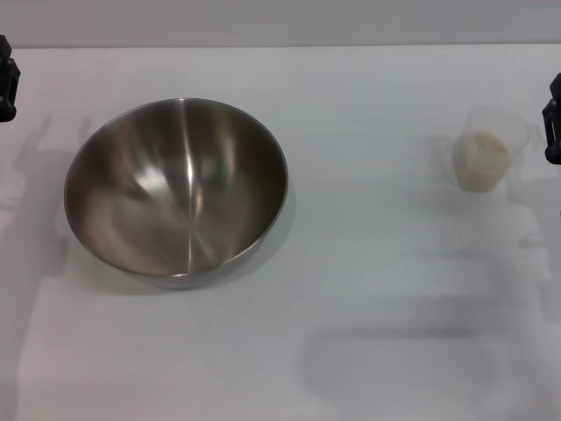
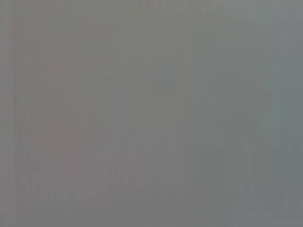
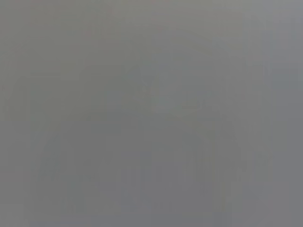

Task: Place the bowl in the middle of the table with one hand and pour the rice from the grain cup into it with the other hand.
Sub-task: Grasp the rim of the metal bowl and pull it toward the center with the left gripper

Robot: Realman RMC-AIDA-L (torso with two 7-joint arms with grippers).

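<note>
A large shiny steel bowl (image 1: 175,189) stands empty on the white table (image 1: 368,289), left of the middle. A small clear grain cup (image 1: 487,151) stands upright at the right, holding beige rice (image 1: 484,163). My left gripper (image 1: 7,79) shows only as a dark part at the left edge, apart from the bowl. My right gripper (image 1: 553,123) shows as a dark part at the right edge, just beside the cup. Both wrist views show only plain grey.
The table's far edge runs along the top of the head view. Bare white tabletop lies between the bowl and the cup and in front of them.
</note>
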